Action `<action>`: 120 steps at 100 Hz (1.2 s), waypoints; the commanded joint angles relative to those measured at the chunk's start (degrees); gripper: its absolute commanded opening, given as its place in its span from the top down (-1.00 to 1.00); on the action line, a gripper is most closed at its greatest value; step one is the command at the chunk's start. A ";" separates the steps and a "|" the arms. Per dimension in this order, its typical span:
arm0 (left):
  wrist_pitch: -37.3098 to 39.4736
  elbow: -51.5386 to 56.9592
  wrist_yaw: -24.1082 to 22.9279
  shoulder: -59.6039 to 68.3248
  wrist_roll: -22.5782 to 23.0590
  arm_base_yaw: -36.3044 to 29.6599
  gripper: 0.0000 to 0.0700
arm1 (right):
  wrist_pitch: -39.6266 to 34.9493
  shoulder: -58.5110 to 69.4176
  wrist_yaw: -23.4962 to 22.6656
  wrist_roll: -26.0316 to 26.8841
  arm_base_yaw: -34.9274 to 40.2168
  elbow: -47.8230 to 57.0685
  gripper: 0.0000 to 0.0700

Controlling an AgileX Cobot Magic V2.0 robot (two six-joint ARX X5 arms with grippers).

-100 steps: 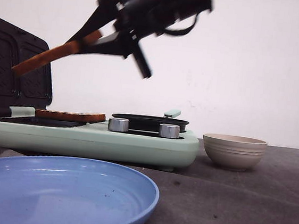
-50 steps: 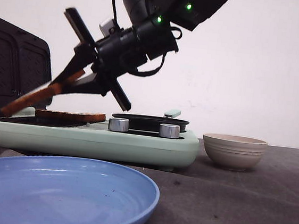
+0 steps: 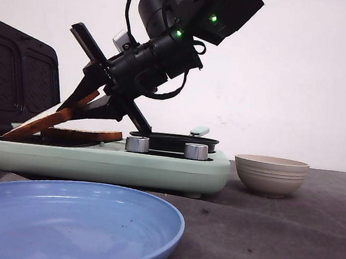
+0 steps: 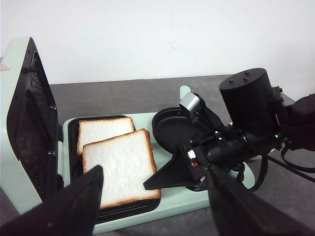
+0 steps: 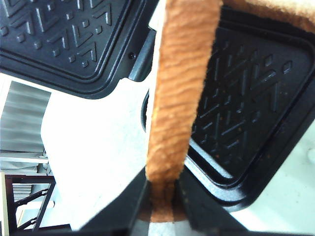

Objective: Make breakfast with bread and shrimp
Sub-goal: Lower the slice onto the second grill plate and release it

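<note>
bread (image 4: 118,172) on grill (image 3: 105,159), bowl (image 3: 271,175) right

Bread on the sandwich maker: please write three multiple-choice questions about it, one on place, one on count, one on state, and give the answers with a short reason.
1. Where does the flat slice of bread lie?
A. in the blue plate
B. on the dark plate of the green sandwich maker
C. in the beige bowl

2. How many bread slices are in view?
A. one
B. two
C. three

3. What is the state of the right gripper?
A. shut on a slice
B. open above the bowl
C. resting on the table

Answers:
1. B: the left wrist view shows it on the sandwich maker, while the blue plate and the bowl hold no bread.
2. B: the flat slice and the tilted slice overlapping it.
3. A: the right wrist view shows the fingers pinching the crust edge; the front view shows the slice slanting, its low edge at the sandwich maker.
</note>
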 commanded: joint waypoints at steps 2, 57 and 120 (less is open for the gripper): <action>0.57 0.31 -0.17 0.13 -0.72 0.00 0.00 | 0.48 1.62 0.44 -1.18 0.92 1.44 0.64; 0.57 0.31 -0.17 0.13 -0.72 0.00 0.00 | -1.70 1.60 0.74 -3.54 1.01 1.90 -0.30; 0.63 0.31 -0.17 0.13 -0.68 -0.02 0.00 | -14.58 1.60 8.57 -12.92 2.78 8.76 -0.45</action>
